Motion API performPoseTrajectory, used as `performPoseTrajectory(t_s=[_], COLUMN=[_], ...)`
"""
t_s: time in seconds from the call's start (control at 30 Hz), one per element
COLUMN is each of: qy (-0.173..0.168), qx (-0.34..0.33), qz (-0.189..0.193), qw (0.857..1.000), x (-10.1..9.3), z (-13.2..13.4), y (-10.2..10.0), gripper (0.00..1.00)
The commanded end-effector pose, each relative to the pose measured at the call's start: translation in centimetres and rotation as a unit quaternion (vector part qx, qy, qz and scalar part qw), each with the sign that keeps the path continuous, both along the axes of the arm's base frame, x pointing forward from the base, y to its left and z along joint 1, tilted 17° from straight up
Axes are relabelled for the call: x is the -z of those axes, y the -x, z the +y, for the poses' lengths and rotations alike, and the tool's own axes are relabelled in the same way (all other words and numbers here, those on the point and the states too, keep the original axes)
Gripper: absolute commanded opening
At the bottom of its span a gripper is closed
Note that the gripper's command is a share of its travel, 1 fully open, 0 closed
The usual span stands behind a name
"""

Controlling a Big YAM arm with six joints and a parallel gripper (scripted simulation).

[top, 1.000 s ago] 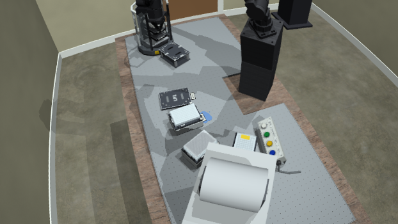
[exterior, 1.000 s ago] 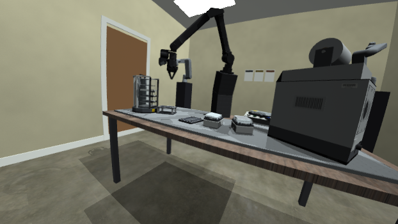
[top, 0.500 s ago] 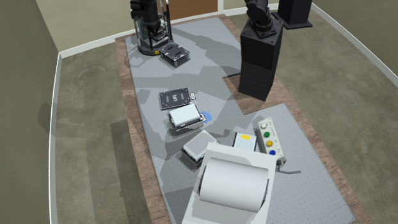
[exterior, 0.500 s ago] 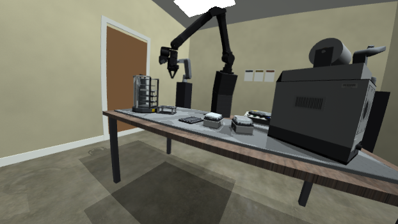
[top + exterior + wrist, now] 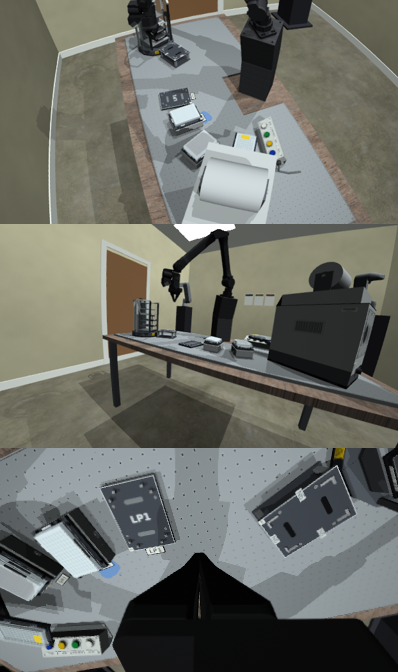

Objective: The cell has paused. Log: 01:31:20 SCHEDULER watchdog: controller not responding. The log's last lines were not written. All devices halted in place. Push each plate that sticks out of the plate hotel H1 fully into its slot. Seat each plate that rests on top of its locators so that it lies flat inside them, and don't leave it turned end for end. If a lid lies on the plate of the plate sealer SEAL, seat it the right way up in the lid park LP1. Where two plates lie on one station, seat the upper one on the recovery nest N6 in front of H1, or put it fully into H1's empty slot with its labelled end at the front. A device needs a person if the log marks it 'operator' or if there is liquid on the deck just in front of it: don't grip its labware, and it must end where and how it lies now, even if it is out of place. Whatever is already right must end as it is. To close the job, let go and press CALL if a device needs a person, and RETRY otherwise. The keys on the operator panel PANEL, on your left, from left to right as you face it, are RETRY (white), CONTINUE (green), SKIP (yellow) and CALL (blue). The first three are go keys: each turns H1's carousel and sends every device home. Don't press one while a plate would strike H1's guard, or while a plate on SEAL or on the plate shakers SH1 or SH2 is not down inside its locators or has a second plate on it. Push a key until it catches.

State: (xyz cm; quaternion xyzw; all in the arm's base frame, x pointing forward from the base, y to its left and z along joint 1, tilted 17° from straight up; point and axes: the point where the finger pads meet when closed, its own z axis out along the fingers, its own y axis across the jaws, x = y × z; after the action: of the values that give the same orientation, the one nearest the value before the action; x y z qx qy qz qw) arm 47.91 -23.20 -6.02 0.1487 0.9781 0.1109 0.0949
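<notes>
My gripper (image 5: 150, 28) (image 5: 175, 299) (image 5: 199, 560) is shut and empty, high above the deck beside the plate hotel H1 (image 5: 148, 45) (image 5: 145, 318). The empty nest N6 (image 5: 174, 54) (image 5: 167, 333) (image 5: 307, 513) lies in front of H1. The lid park LP1 (image 5: 175, 98) (image 5: 137, 513) is empty. A white plate (image 5: 185, 115) (image 5: 67, 548) sits on one shaker, with a blue puddle (image 5: 206, 116) (image 5: 110, 570) beside it. A grey plate (image 5: 200, 144) sits on the second shaker. A plate with a yellow label (image 5: 245, 141) (image 5: 20, 634) lies at the sealer SEAL (image 5: 233, 182) (image 5: 326, 329).
The operator panel (image 5: 270, 139) (image 5: 75, 644) with white, green, yellow and blue keys lies right of the sealer. The arm's black base column (image 5: 259, 61) stands at the table's right edge. My arm hides H1's slots from above.
</notes>
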Motion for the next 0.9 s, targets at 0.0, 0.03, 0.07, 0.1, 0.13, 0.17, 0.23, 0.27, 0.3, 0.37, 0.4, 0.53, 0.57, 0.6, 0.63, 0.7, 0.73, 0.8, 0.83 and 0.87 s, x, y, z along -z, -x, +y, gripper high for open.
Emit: performPoseTrajectory(t_s=[0.0,0.03,0.07,0.1,0.13,0.17,0.23,0.27,0.3,0.37,0.4,0.53,0.57,0.6,0.63,0.7,0.73,0.8,0.83,0.87], qy=[0.021,0.020,0.020,0.022,0.022,0.022,0.020,0.020,0.020,0.015,0.019,0.019,0.018,0.018,0.018,0.018,0.016,0.015,0.015,0.015], qx=[-0.077,-0.077,-0.077,-0.077,-0.077,-0.077,-0.068,-0.068,-0.068,-0.066,-0.066,-0.066,-0.066,-0.066,-0.066,-0.066,-0.066,-0.066,-0.066,-0.066], qz=[-0.021,-0.020,-0.020,-0.021,-0.022,-0.022,-0.021,-0.021,-0.021,-0.013,-0.021,-0.021,-0.021,-0.021,-0.021,-0.020,-0.016,-0.016,-0.016,-0.016], qw=[0.997,0.997,0.997,0.997,0.997,0.997,0.997,0.997,0.997,0.998,0.997,0.997,0.997,0.997,0.997,0.997,0.998,0.998,0.998,0.998], x=[-0.8,-0.7,-0.9,-1.1,-1.3,-1.4,-1.5,-1.5,-1.5,-0.9,-1.8,-2.1,-2.2,-2.2,-2.3,-2.4,-2.1,-2.1,-2.1,-2.1], z=[1.8,2.2,2.5,2.7,3.0,3.4,4.0,4.0,4.0,4.8,5.0,6.2,6.5,6.9,7.2,7.8,8.2,8.9,8.9,8.9], y=[-0.7,-0.7,-0.8,-1.0,-1.1,-1.1,-1.3,-1.3,-1.3,-1.2,-1.5,-1.8,-1.9,-1.9,-2.0,-2.1,-2.1,-2.2,-2.2,-2.2], gripper=[0.00,0.00,0.00,0.00,0.00,0.00,0.00,0.00,0.00,0.00,0.00,0.00,0.00,0.00,0.00,0.00,0.00,0.00,0.00,0.00])
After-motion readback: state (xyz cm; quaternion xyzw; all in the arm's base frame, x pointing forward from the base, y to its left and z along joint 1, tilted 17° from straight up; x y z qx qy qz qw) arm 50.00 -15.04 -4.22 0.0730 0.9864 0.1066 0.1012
